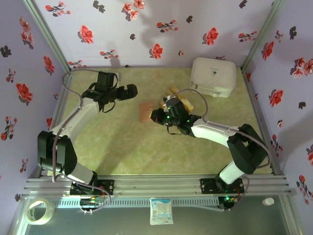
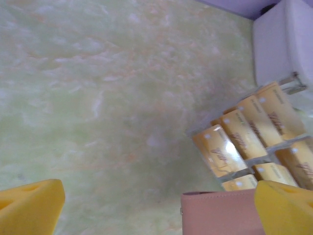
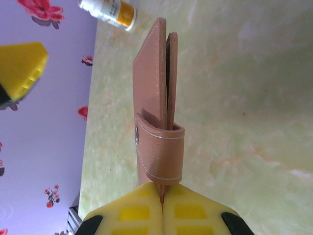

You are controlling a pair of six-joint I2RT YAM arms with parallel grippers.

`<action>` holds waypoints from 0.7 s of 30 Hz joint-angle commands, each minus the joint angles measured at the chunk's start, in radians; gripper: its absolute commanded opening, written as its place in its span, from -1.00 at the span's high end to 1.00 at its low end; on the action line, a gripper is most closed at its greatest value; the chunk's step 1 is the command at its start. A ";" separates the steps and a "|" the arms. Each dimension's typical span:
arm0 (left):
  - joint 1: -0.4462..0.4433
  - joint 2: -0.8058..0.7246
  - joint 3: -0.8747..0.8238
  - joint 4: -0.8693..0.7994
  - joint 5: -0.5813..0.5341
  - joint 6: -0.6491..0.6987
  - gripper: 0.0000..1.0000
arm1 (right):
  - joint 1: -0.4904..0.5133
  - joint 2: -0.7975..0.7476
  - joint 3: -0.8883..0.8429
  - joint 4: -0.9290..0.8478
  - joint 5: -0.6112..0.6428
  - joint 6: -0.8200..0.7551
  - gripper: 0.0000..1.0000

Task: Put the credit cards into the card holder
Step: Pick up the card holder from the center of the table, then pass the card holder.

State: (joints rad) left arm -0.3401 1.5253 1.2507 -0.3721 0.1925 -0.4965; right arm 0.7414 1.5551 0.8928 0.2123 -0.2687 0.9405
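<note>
The reddish-brown card holder (image 1: pixel 145 111) is held on edge above the table's middle, folded, its strap snapped around it (image 3: pixel 160 147). My right gripper (image 1: pixel 155 116) is shut on its lower edge, the yellow fingers (image 3: pixel 137 215) pressed together on the leather. The tan-orange credit cards (image 1: pixel 179 99) stand in a clear rack (image 2: pixel 288 142) just behind the right wrist; several of the cards (image 2: pixel 244 134) show in the left wrist view, beyond the holder (image 2: pixel 220 213). My left gripper (image 1: pixel 131 91) hangs open a little left of the holder, nothing between its fingers (image 2: pixel 29 208).
A big white rounded box (image 1: pixel 212 77) sits at the back right, its corner (image 2: pixel 283 44) close behind the rack. A small white bottle with an orange label (image 3: pixel 107 10) lies by the flowered wall. Green table surface (image 1: pixel 122 147) spreads in front of both arms.
</note>
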 commanded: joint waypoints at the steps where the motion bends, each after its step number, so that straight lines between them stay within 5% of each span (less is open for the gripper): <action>1: 0.010 0.013 -0.060 0.133 0.169 -0.084 -0.99 | -0.027 -0.044 -0.011 0.046 -0.056 -0.038 1.00; 5: 0.031 0.001 -0.165 0.302 0.308 -0.207 -0.99 | -0.048 -0.053 -0.014 0.063 -0.090 -0.039 1.00; 10: 0.087 0.013 -0.274 0.539 0.458 -0.380 -0.98 | -0.080 -0.009 -0.063 0.290 -0.162 0.099 1.00; 21: 0.118 0.031 -0.316 0.668 0.522 -0.458 -0.76 | -0.088 0.148 -0.049 0.633 -0.225 0.343 1.00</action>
State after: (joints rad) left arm -0.2279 1.5410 0.9447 0.2340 0.6670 -0.9260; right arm 0.6579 1.6867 0.8238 0.7086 -0.4576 1.2110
